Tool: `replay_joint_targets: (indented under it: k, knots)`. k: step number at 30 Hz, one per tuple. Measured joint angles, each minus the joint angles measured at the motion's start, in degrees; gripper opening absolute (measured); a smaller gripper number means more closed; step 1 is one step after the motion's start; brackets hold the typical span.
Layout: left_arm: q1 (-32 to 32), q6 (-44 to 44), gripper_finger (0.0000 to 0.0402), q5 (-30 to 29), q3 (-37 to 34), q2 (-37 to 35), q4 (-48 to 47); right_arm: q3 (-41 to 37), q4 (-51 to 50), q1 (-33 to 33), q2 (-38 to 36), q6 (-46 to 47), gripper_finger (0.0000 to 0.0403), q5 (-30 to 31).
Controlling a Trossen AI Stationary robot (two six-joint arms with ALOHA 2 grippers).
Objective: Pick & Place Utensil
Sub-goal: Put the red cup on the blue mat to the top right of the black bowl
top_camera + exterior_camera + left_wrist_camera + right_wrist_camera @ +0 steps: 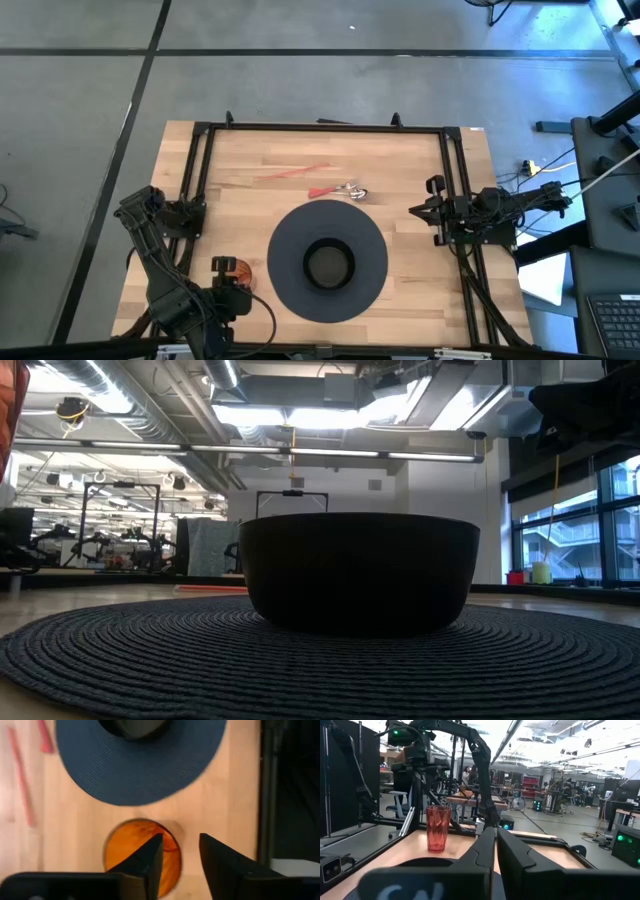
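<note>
High view: utensil (349,190) lies on wooden table (250,190) beyond round mat (370,290) with bowl (328,264). Left gripper (232,283) over orange cup (240,275); right gripper (418,210) parked at table's right side.
Left wrist: fingers (150,857) parted above cup, gripping nothing.
Right wrist: fingers (512,851) closed, empty.

Apart from cut-off pale lettering on the right pincer, no readable text, label, brand, number or sign shows in any view, neither on the table things near either pincer nor in the room beyond.
</note>
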Motion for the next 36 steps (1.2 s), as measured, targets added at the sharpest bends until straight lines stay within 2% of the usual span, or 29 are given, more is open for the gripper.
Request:
replay_joint_targets:
  k: [4,8,10,19,22,36]
  knots:
    - [-0.2,0.4,0.0165,-1.4,-1.3,0.1,-0.1,0.0,-0.2,0.0,0.0,0.0,0.0021,-0.1]
    - [0.1,-1.2,0.0187,2.5,-1.6,0.1,0.0,0.0,-0.5,0.0,0.0,0.4,0.0021,-0.1]
    - [0.4,-2.8,0.0189,4.2,-1.6,0.1,0.0,0.0,-0.7,0.0,0.0,0.9,0.0021,-0.1]
    - [-1.1,-2.0,0.0186,3.2,-4.5,0.4,0.0,0.0,-1.3,0.0,0.0,1.3,0.0021,-0.1]
    - [-1.1,-3.2,0.0187,4.8,-5.7,0.3,0.0,0.0,-1.5,0.0,0.0,1.3,0.0021,-0.1]
    - [0.4,-5.0,0.0185,7.0,-5.8,1.2,0.0,0.0,-2.2,0.0,0.0,1.3,0.0021,-0.1]
